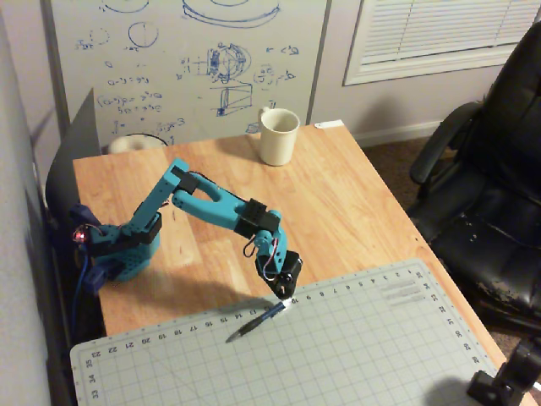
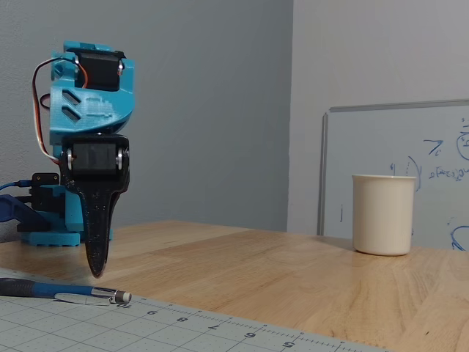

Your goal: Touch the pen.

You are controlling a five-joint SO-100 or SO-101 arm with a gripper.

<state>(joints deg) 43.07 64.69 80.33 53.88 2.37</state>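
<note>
Seen from overhead: a light wooden worktop [image 1: 355, 199] set against a whiteboard [image 1: 186, 59] scrawled with blue marker sketches, with a black office chair [image 1: 486, 194] drawn up at its right edge. Spread over the near part of the worktop, a pale grey cutting mat [image 1: 355, 338] ruled in a grid and numbered along its border. Anchored at the left side of the worktop in the overhead view, a turquoise arm [image 1: 203, 203] with black servo joints, folded at the elbow and reaching out and down toward the mat's far edge. Standing upright at the back of the worktop near the whiteboard, well apart from the arm, a cream mug [image 1: 278, 136]; in the fixed view the same mug [image 2: 383, 214] far off to the right. Pointing straight down, the black claw [image 2: 96, 269], fingers pressed together into one narrow tapering blade with no gap visible, gripping nothing; in the overhead view the claw [image 1: 288, 294] right at the mat's border. Lying flat on the mat, slanted in the overhead view from lower left to upper right, the dark blue pen [image 1: 258, 320], its silvery end nearest the claw. In the fixed view, the pen [image 2: 62, 291] stretched along the mat's edge, with the claw's tip poised just above the barrel, a little left of the silvery end; contact between tip and pen not discernible in either view.
</note>
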